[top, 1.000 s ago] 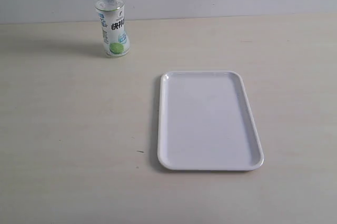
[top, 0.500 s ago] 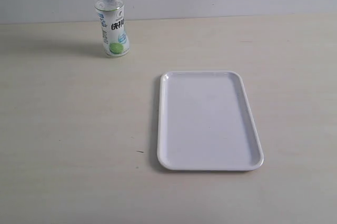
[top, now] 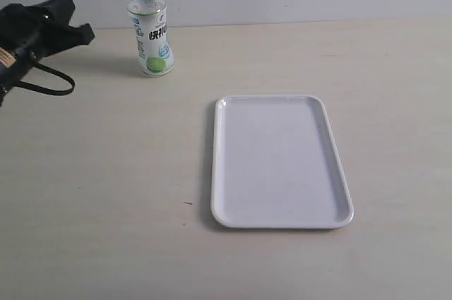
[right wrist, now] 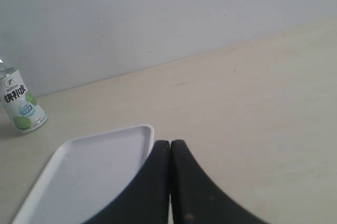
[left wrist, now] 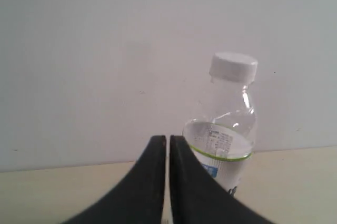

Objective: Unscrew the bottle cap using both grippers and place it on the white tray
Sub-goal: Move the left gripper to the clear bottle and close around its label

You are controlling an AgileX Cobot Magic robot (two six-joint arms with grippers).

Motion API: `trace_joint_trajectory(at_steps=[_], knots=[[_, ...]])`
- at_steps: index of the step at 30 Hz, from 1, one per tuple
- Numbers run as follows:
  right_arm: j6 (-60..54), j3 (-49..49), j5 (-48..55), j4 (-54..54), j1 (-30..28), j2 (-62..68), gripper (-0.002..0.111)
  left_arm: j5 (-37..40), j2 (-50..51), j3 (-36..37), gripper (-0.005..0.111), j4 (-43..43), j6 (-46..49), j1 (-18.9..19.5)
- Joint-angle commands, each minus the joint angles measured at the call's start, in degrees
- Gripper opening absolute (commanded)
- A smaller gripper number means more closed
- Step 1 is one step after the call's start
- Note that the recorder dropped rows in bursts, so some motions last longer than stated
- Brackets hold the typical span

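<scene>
Left wrist view: left hand pressed together near the bottle, cap on. Right hand together too, near the white tray.

Bright, even light from the right — soft shadows left of bottle and tray; wrist views slightly blurry.

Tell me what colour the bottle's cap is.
White. The bottle cap shows best in the left wrist view, sitting on the bottle.
</scene>
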Motion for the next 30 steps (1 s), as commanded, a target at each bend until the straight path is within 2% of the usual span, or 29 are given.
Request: trace_joint_trajectory(at_steps=[1, 5, 8, 10, 17, 30], knots=[[-0.2, 0.3, -0.5, -0.4, -0.4, -0.4, 0.000, -6.8, 9.4, -5.6, 0.023, 0.7, 4.2, 0.0], [-0.2, 0.3, -0.5, -0.4, -0.4, -0.4, 0.000, -4.8, 15.5, -8.6, 0.054, 4.8, 6.1, 0.0], [-0.2, 0.3, -0.5, -0.4, -0.4, -0.4, 0.000, -5.3, 18.3, -9.4, 0.082, 7.1, 6.1, 0.0], [-0.2, 0.3, -0.5, -0.4, -0.4, -0.4, 0.000, -5.3, 19.1, -9.4, 0.092, 7.4, 6.1, 0.0], [-0.2, 0.3, -0.5, -0.4, -0.4, -0.4, 0.000, -5.3, 20.2, -11.8, 0.091, 10.7, 4.3, -0.2], [-0.2, 0.3, -0.5, -0.4, -0.4, -0.4, 0.000, -5.2, 29.1, -24.1, 0.091, 13.9, 1.4, -2.3]])
